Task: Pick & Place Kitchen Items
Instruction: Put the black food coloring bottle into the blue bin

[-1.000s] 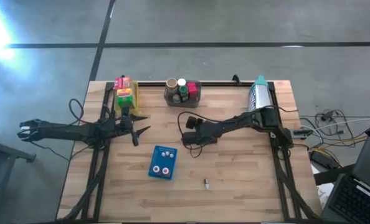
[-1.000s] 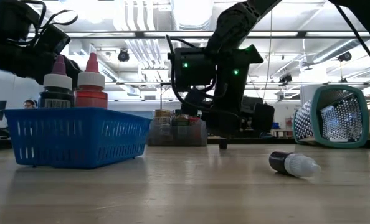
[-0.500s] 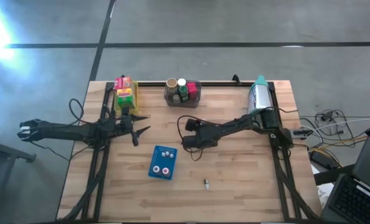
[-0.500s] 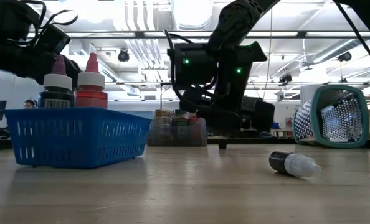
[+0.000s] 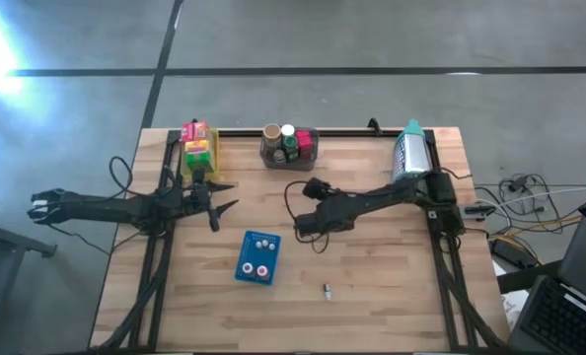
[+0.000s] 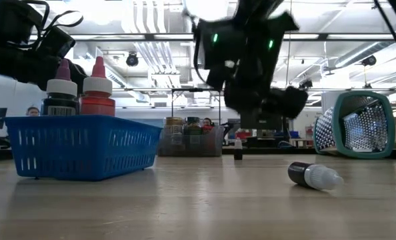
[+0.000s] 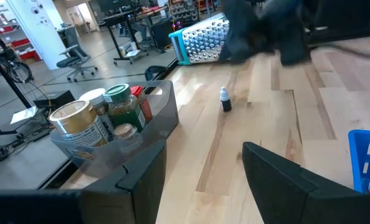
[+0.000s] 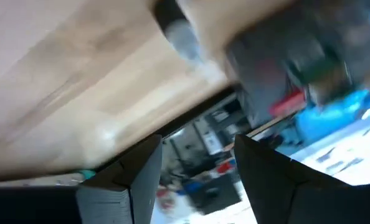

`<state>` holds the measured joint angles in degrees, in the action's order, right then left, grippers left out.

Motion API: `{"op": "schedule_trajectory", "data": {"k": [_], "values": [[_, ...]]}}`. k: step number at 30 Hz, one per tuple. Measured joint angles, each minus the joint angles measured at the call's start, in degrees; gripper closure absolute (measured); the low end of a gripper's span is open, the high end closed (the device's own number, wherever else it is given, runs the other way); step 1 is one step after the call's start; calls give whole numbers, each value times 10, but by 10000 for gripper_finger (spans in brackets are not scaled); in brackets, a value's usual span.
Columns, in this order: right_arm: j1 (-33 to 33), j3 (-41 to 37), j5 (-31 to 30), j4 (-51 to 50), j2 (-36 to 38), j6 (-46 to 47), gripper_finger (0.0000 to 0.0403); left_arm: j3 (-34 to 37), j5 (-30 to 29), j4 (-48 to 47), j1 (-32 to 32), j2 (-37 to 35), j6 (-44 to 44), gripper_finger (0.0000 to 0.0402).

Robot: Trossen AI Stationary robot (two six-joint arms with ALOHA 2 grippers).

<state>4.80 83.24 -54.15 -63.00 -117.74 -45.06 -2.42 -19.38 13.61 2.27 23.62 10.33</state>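
Since a second ago the right gripper (image 5: 315, 229) has lifted off the table and swung slightly toward the right edge, leaving a tiny dark bottle (image 6: 238, 153) standing upright on the boards where it had been; its fingers (image 8: 119, 177) stand apart with nothing between them. That bottle, white-capped and slender, also shows in the left wrist view (image 7: 225, 101), alone on bare wood between the clear bin and the blue basket, with free board all round it. A second small bottle (image 6: 314, 176), dark-bodied with a pale rounded cap, lies on its side nearer the front edge, well apart from everything (image 5: 326, 291).

Behind the standing bottle a smoky transparent bin (image 7: 152, 122) sits at the back edge, packed with a gold-labelled can (image 7: 78, 125), a green-lidded jar (image 7: 121, 106) and other jars. Yellow, green and pink boxes (image 5: 197, 148) are stacked at the back left corner. The blue basket (image 6: 83, 145), a ribbed plastic lattice, holds cone-capped bottles (image 6: 97, 90). A teal-rimmed box grater (image 6: 358, 125) lies tipped over at the back right.

The left gripper (image 5: 217, 199) hovers at the left side near the boxes, fingers (image 7: 288, 183) parted and seemingly empty, though its tips are hard to judge from above. The table (image 5: 372, 286) is pale planked wood, widest open at front
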Motion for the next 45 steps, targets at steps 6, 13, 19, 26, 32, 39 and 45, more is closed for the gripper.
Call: {"op": "schedule_trajectory", "data": {"k": [6,13,19,26,32,39,45], "values": [[1,0,27,-12,92,196,221,0,0,0,0,0,0,186],[-29,-2,297,63,206,477,239,0,0,0,0,0,0,186],[-39,-3,417,98,262,543,256,0,0,0,0,0,0,186],[5,-5,421,96,287,546,286,0,0,0,0,0,0,186],[52,-25,422,98,307,540,329,0,0,0,0,0,0,186],[56,-99,432,112,365,552,390,0,0,0,0,0,0,186],[27,-210,464,238,461,517,394,0,0,-1,0,0,2,186]]}}
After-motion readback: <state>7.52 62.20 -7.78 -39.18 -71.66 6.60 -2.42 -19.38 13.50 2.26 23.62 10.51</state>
